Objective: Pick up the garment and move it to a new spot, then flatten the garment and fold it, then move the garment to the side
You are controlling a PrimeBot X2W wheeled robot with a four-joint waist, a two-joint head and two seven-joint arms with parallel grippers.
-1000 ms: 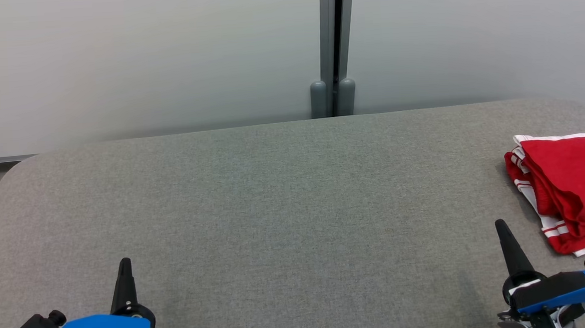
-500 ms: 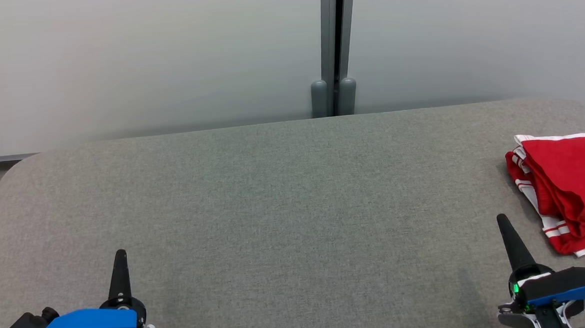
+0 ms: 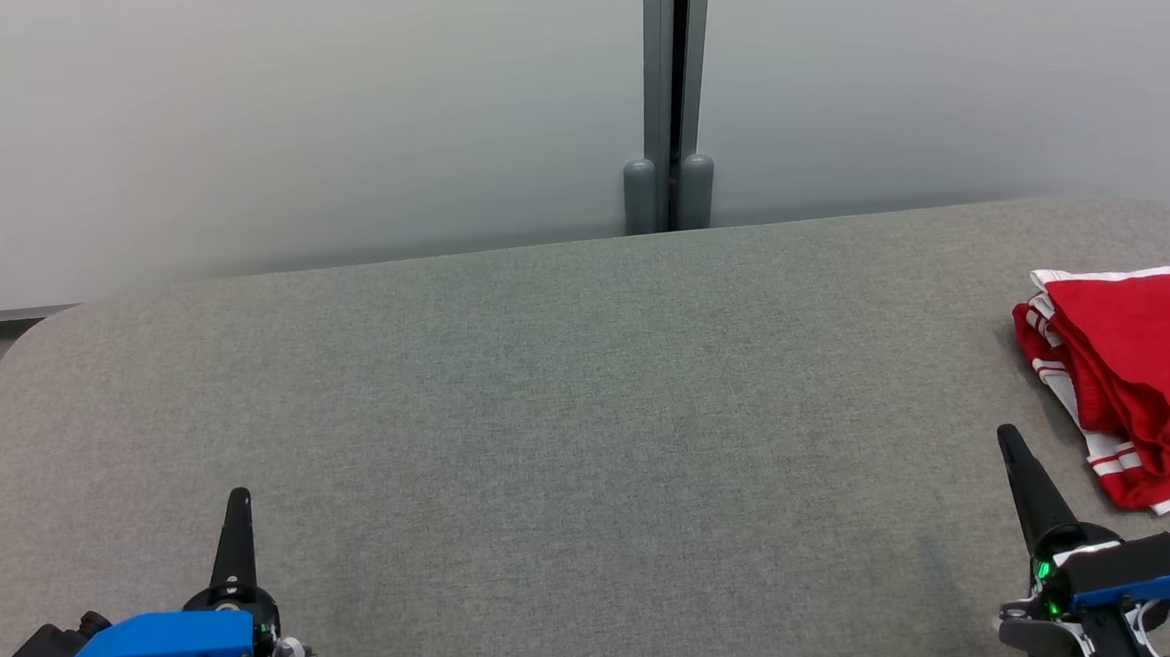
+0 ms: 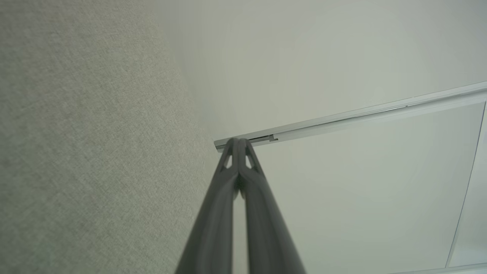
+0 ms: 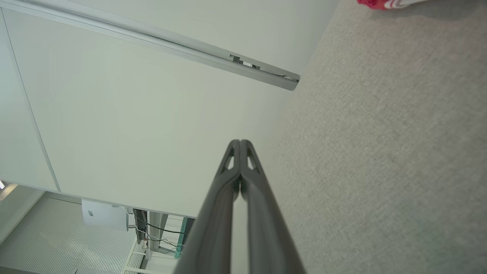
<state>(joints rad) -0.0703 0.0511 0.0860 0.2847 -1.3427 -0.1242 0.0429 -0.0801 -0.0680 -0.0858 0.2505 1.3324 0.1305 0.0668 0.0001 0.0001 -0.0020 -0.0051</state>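
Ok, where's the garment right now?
In the head view, the red garment lies on the grey table at its far right side, cut off by the picture's right edge, well right of the wall post.

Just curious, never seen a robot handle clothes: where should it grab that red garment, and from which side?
Probably the striped, layered edge of the red garment, on the side facing the right gripper. The cloth is bunched into raised folds there, easy to pinch. Coming from above and from the middle of the table looks shortest; its shut jaws must open first.
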